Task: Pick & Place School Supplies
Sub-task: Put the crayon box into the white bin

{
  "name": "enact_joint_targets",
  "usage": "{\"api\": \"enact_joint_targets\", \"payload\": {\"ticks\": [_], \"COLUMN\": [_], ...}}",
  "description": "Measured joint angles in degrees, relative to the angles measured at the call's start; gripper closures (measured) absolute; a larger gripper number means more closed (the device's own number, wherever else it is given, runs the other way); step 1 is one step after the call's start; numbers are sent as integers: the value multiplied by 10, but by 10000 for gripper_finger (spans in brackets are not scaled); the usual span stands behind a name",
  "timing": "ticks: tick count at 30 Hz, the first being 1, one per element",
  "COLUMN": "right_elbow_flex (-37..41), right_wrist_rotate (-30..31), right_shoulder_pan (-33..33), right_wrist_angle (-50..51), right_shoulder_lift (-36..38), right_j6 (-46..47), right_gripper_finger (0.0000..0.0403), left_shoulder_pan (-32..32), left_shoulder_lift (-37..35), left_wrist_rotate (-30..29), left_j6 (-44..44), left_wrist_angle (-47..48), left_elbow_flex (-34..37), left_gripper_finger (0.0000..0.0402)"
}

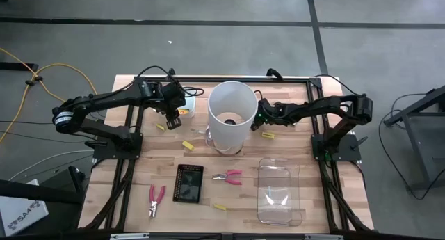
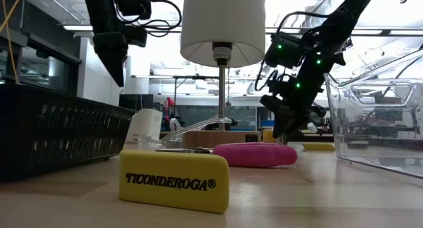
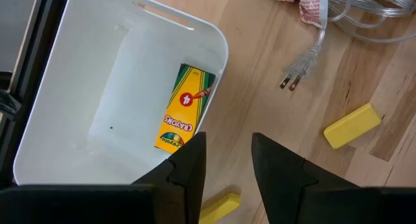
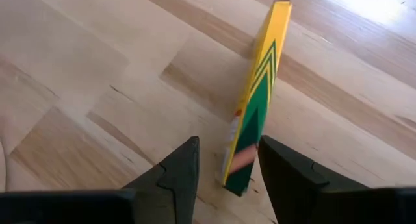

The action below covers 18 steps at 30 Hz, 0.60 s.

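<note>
A yellow and green crayon box (image 4: 257,100) stands on its long narrow edge on the wooden table, just right of the tall white lamp shade (image 1: 231,115). My right gripper (image 4: 227,159) reaches down with its fingers on either side of the box's near end. My left gripper (image 3: 227,159) hangs open, holding nothing, over the rim of a white bin (image 3: 78,120) at the far left. A second crayon box (image 3: 185,107) lies flat in that bin. Yellow erasers (image 1: 188,145) (image 1: 220,206) and two pink-handled pliers (image 1: 156,198) (image 1: 229,176) lie on the table. My right gripper has the crayon box's near end (image 4: 244,152) between its two fingers, across the box's two broad faces. One finger (image 4: 276,165) lies against a face, and a sliver of table shows beside the other. The fingers slant down and lie along the box. Its lower edge rests on the table.
A clear plastic bin (image 1: 278,191) stands at the near right and a black basket (image 1: 189,183) at the near middle. The lamp's plug and clear cord (image 3: 299,74) lie beside the white bin. Dark frame rails (image 1: 132,136) run along the table's edges.
</note>
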State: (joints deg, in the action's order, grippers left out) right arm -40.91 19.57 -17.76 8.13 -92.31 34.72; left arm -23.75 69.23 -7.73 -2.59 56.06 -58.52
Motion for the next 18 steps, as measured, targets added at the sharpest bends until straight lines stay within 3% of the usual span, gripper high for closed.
{"api": "enact_joint_targets", "payload": {"ticks": [13,18], "right_elbow_flex": [0,0], "right_wrist_rotate": [20,20], "right_shoulder_pan": [-11,-12], "right_wrist_angle": [0,0], "right_shoulder_lift": [0,0], "right_j6": [21,30], "right_gripper_finger": [258,297], "left_shoulder_pan": [0,0], "left_shoulder_lift": [0,0], "left_wrist_rotate": [0,0], "left_j6": [0,0], "left_wrist_angle": [0,0], "left_elbow_flex": [0,0], "left_gripper_finger": [285,285]}}
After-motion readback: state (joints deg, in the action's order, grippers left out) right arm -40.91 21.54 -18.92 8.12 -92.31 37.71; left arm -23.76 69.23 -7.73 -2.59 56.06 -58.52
